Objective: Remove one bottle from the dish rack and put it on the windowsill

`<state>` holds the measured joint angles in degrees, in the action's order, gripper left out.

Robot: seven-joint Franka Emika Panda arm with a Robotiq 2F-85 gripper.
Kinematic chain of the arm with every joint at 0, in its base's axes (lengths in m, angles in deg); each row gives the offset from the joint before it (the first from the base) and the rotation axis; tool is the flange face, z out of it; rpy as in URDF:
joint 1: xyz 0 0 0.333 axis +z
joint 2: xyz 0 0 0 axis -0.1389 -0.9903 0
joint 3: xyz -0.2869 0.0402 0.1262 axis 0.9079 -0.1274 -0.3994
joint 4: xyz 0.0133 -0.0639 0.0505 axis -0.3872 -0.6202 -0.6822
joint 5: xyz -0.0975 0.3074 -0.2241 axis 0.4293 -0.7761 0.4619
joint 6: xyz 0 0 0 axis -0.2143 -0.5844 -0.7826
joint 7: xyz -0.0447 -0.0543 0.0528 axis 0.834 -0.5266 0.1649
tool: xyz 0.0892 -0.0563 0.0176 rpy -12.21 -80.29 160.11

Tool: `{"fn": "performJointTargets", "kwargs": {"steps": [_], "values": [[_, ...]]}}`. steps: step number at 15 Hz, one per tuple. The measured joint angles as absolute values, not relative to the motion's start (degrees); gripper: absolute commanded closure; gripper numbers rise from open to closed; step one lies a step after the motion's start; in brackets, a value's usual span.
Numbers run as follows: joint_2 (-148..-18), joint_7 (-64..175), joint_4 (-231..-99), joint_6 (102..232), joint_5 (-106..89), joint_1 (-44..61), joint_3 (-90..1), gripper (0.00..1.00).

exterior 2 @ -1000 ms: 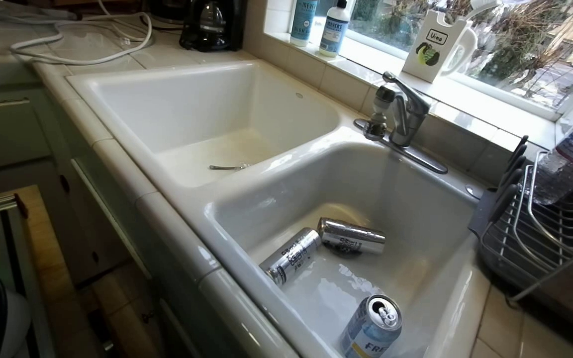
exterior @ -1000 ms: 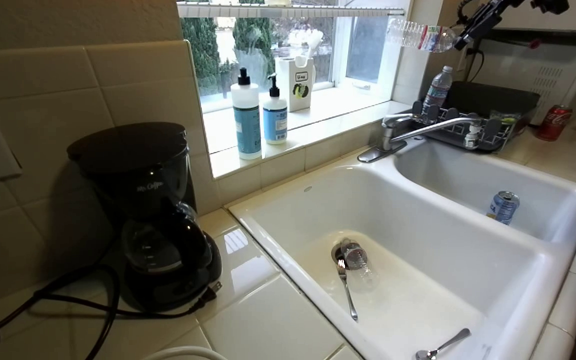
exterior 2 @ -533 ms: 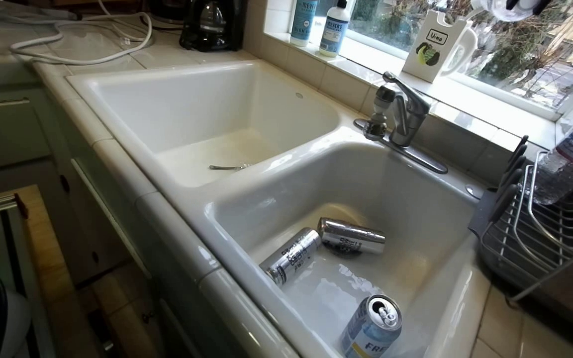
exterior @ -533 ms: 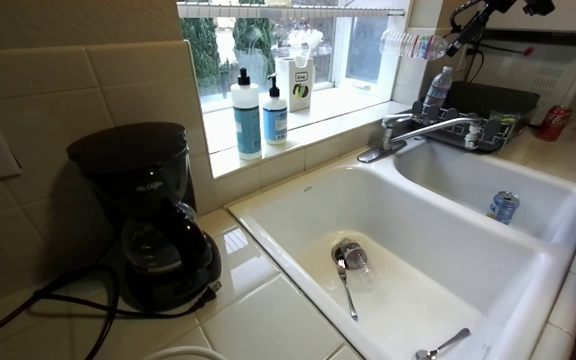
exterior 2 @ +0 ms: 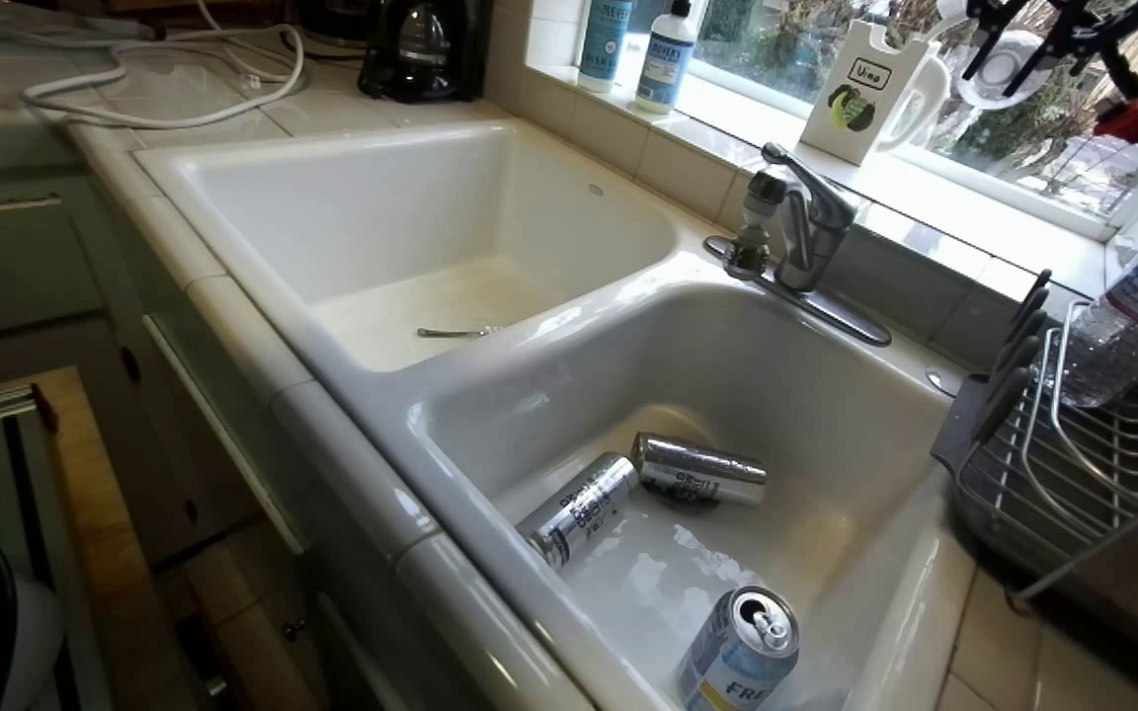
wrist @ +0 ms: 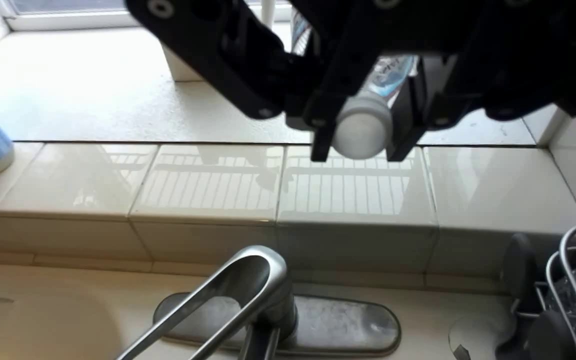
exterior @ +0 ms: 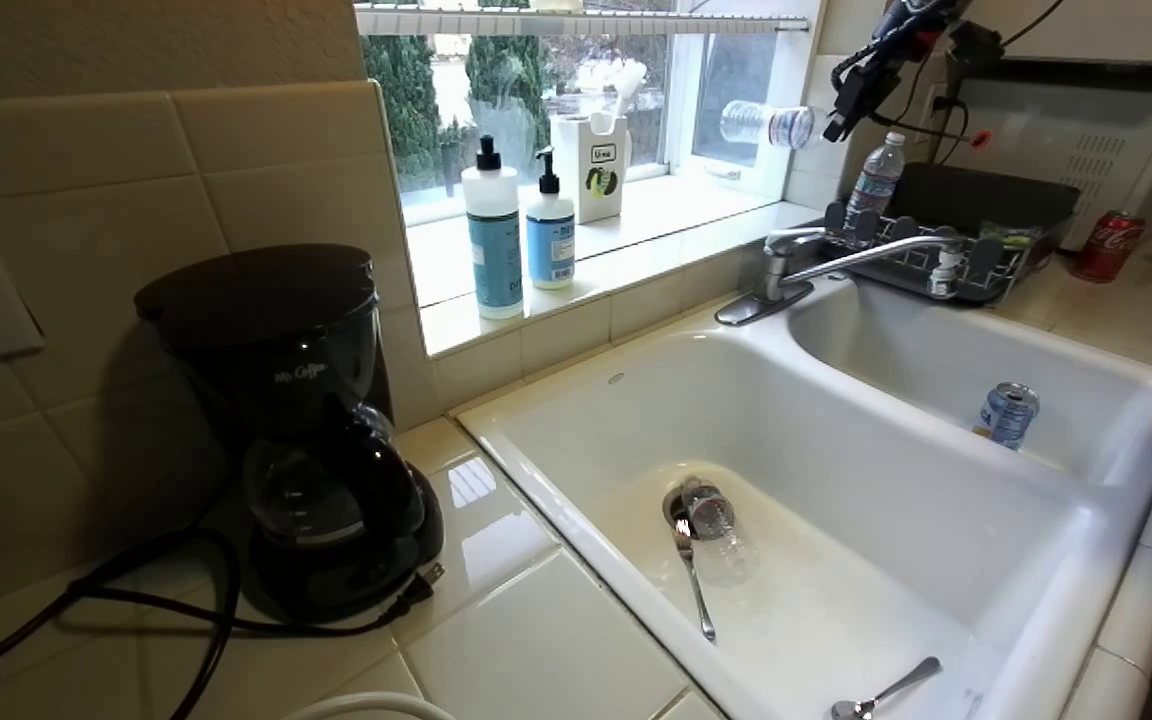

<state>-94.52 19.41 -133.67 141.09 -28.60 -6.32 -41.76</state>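
My gripper [exterior: 833,135] is shut on the neck end of a clear plastic bottle [exterior: 771,124]. The bottle lies roughly level in the air, its base pointing away from the gripper, above the right end of the white windowsill [exterior: 681,240]. In the wrist view the white cap [wrist: 361,131] sits between the two fingertips, over the windowsill [wrist: 93,95]. In an exterior view the gripper [exterior 2: 1009,69] and bottle end show at the top right. A second clear bottle [exterior: 876,185] stands in the dark dish rack [exterior: 986,205]; it also shows leaning there [exterior 2: 1137,306].
A white pitcher [exterior: 601,185] and two soap bottles [exterior: 496,250] stand on the sill. A wire shelf [exterior: 586,22] crosses the window above. The faucet [exterior 2: 816,232] rises before the sill. Cans [exterior 2: 697,469] lie in a sink basin; another bottle [exterior: 711,510] lies in the other basin.
The gripper and held bottle have moved left and down, further over the windowsill. The gripper has come into the top right of an exterior view. The bottle in the rack has not moved.
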Motion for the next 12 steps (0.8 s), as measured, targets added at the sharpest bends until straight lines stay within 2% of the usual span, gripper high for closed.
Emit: {"fn": "performJointTargets", "kwargs": {"steps": [5, 6, 7, 8, 12], "values": [[-104.3, 22.6, -124.6, 139.2, -27.6, -8.1, -43.9, 0.92], [-105.8, 22.6, -122.9, 138.6, -27.6, -8.6, -44.5, 0.68], [-106.5, 22.6, -122.2, 138.5, -27.6, -8.8, -44.6, 0.68], [-106.6, 22.5, -122.3, 138.5, -27.6, -8.8, -44.5, 0.92], [-106.7, 23.1, -122.3, 139.3, -27.6, -8.6, -44.5, 0.92]]}}
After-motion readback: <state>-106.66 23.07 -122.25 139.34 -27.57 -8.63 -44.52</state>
